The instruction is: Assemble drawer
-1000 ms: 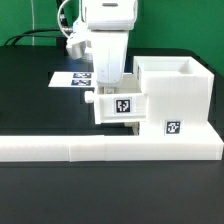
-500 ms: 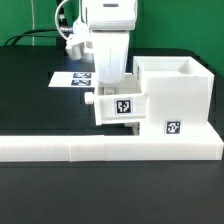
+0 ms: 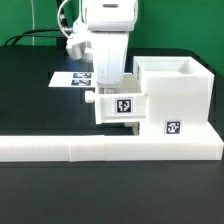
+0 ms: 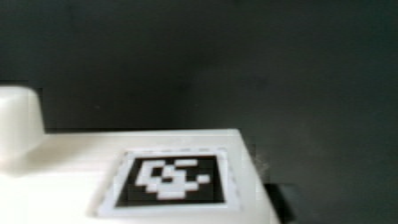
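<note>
The white cube-like housing [image 3: 172, 92] stands at the exterior view's right with its top open. A white knobbed tray [image 3: 118, 106] sits partly inside the housing's side, its knob [image 3: 90, 99] pointing to the exterior view's left and its tag facing the camera. My gripper [image 3: 106, 84] reaches straight down into the open tray from above. In the wrist view the tray's tagged face [image 4: 175, 175] fills the lower part, with the knob [image 4: 18, 122] beside it. My fingers are down inside the tray. The second tray just shows, shut, below the open one.
The long low white L-shaped wall [image 3: 100, 149] runs along the front, against the housing. A tag [image 3: 173, 127] shows low below the housing's front. The marker board [image 3: 72, 78] lies flat behind the arm. Black table top lies all around.
</note>
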